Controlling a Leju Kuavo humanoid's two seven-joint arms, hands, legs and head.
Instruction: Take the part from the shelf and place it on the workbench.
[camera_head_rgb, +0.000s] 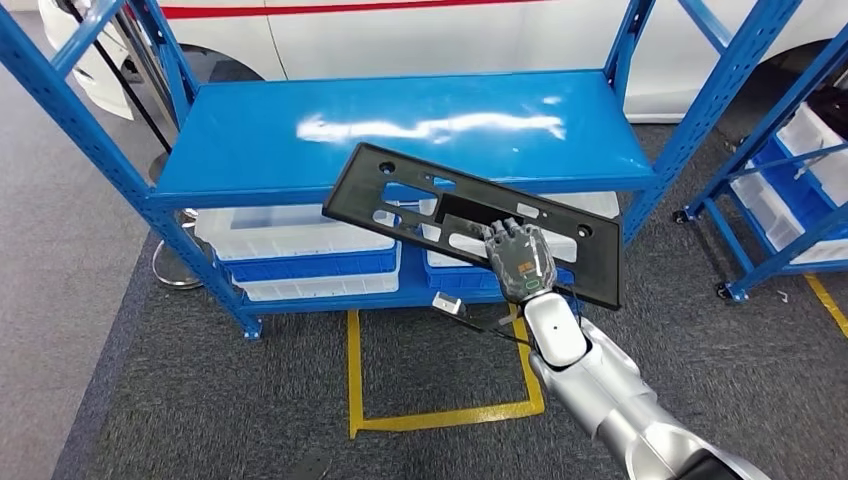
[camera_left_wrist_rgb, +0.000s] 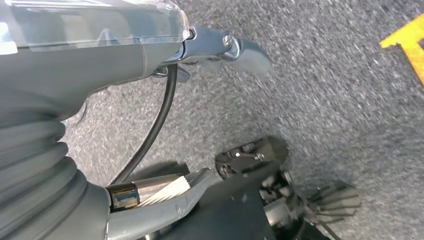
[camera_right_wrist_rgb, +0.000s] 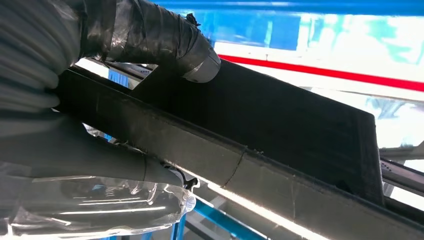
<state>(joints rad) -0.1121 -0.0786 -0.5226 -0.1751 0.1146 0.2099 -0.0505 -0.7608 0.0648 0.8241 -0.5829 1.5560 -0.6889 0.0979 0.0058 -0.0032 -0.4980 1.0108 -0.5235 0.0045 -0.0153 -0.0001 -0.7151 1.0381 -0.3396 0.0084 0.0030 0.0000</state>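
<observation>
Black plastic, flat and long, the part (camera_head_rgb: 470, 222) is a rectangular panel with cut-out slots and small round holes, held in the air in front of the blue shelf (camera_head_rgb: 400, 130). It is tilted, its left end higher and farther, its right end lower and nearer. In the head view it overlaps the front edge of the shelf's glossy top board and hides part of the level below. The right hand (camera_head_rgb: 520, 262) grips the panel along its near long edge, right of the middle, with the silver right arm reaching up from the lower right. In the right wrist view the thick grey thumb (camera_right_wrist_rgb: 192, 55) presses on one face of the panel while the fingers (camera_right_wrist_rgb: 125, 165) lie over the other face, so the panel is clamped between them.

The left hand (camera_left_wrist_rgb: 150, 50) hangs over grey carpet (camera_left_wrist_rgb: 325, 90); its fingers are open.

White bins with blue fronts (camera_head_rgb: 300, 250) sit on the shelf's lower level. Yellow tape lines (camera_head_rgb: 440, 415) mark a box on the carpet just near the shelf. A second blue rack (camera_head_rgb: 790, 200) with white bins stands at the right, and a white car body with a red stripe (camera_head_rgb: 400, 30) lies beyond the shelf.
</observation>
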